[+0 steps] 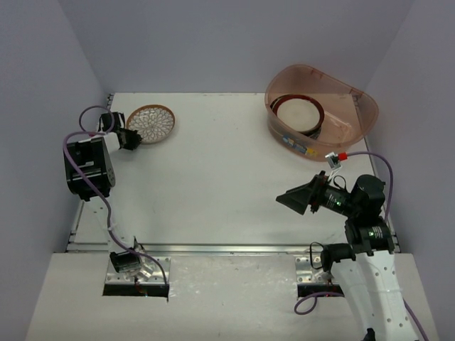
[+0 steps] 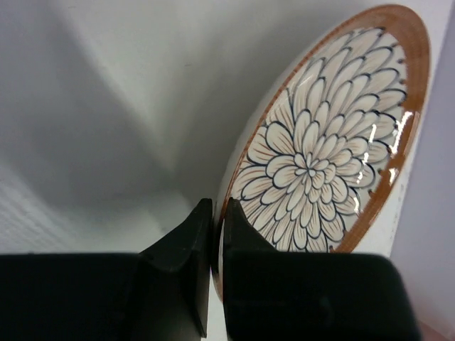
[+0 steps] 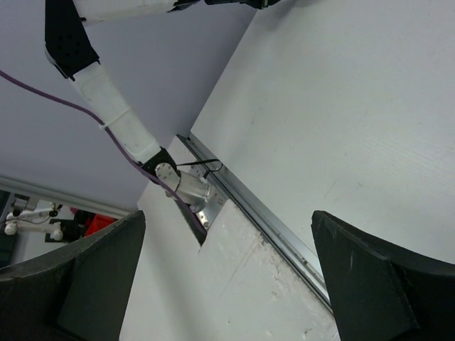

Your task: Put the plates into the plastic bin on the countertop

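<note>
Between the fingers of my left gripper (image 2: pixel 215 231), pinched tight on its brown rim, lies the brown-white floral plate (image 2: pixel 320 142), nearly flat on the countertop. Only my left wrist camera catches this detail, with petals and glaze glare filling the frame just ahead of the jaws. Seen from overhead, the same plate is a small disc at that gripper's tip, close to the far left corner of the countertop (image 1: pixel 213 177). Well off to the right of those jaws, beyond my right gripper (image 1: pixel 293 200), the plastic bin (image 1: pixel 359 114) sits by the right wall with a dark-red rimmed cream plate (image 1: pixel 298 114) inside; neither wrist camera shows it. My right jaws hang wide apart, holding nothing, aimed toward my left arm (image 3: pixel 114 117). Between them the right wrist camera finds bare white surface and a metal rail (image 3: pixel 263 224) along the table's near edge. Matte white countertop throughout; plain pale lavender walls (image 1: pixel 234 42) close it on three sides.
</note>
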`<control>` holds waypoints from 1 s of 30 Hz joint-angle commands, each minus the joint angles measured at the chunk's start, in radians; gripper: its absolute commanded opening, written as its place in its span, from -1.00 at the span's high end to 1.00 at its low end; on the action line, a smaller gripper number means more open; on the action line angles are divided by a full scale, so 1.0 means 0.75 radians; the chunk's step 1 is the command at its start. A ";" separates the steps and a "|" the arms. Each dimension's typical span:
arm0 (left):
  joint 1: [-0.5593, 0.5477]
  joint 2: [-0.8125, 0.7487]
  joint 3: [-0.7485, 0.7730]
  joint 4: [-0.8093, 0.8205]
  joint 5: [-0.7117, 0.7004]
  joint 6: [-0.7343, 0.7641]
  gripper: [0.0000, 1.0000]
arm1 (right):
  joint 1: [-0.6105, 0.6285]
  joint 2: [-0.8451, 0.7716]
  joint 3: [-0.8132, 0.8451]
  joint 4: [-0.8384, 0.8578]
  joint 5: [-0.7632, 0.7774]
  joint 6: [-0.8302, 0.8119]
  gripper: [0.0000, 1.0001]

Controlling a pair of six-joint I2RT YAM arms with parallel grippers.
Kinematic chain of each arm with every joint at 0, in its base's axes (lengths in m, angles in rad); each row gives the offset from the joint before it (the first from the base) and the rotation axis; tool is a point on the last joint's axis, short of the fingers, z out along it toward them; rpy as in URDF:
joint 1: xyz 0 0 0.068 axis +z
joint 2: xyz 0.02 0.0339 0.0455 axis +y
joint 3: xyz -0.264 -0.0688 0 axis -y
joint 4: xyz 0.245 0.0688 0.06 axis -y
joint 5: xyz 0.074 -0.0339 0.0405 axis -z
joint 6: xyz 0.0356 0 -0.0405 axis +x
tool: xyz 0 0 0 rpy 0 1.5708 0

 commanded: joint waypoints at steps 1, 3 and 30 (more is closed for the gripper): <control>-0.016 -0.047 0.027 -0.158 0.068 0.041 1.00 | -0.002 0.032 -0.037 0.175 0.072 0.069 -0.98; -0.026 -0.166 -0.107 -0.132 0.067 0.036 1.00 | -0.002 0.080 -0.063 0.277 0.090 0.151 -0.97; -1.003 -1.648 -0.885 0.098 0.315 0.123 1.00 | 0.428 1.286 0.773 -0.235 0.475 -0.505 0.18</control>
